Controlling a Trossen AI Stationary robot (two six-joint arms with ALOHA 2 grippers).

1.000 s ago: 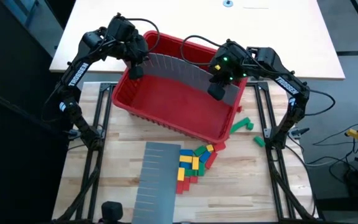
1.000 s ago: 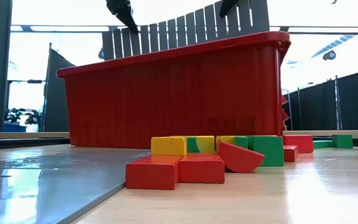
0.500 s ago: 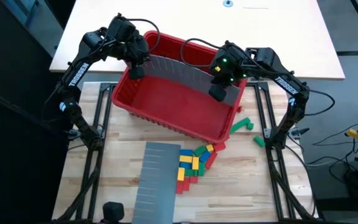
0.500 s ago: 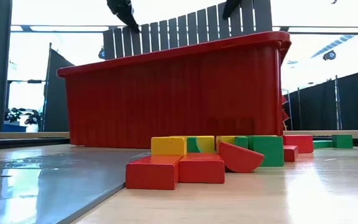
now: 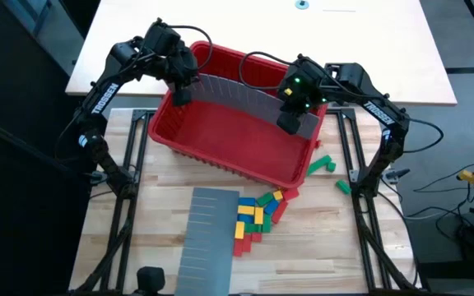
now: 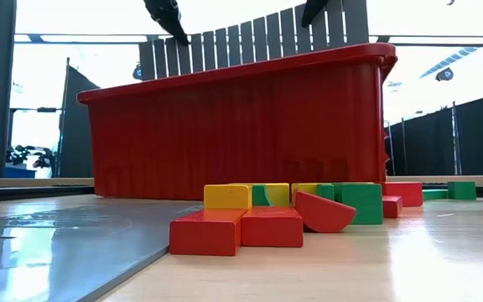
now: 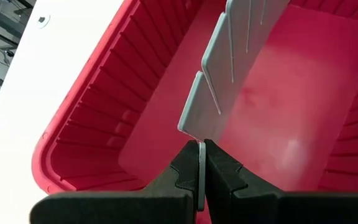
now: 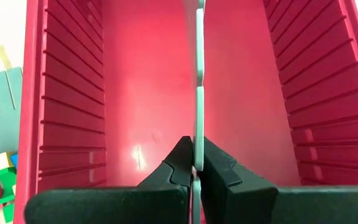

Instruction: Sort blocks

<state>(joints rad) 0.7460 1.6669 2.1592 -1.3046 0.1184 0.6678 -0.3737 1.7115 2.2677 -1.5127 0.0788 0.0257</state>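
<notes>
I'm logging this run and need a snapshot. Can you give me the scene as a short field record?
left tool: shut on one end of the grey slotted panel, over the red bin
right tool: shut on the panel's other end
panel: upright, spanning the bin
bin: no blocks seen inside
blocks: heaped on the table beside a second flat panel

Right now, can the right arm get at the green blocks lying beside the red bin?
Probably not yet. The right gripper is shut on the grey slotted panel over the red bin, and the left gripper pinches its other end. The green blocks lie uncovered on the table, but the panel must go first.
</notes>
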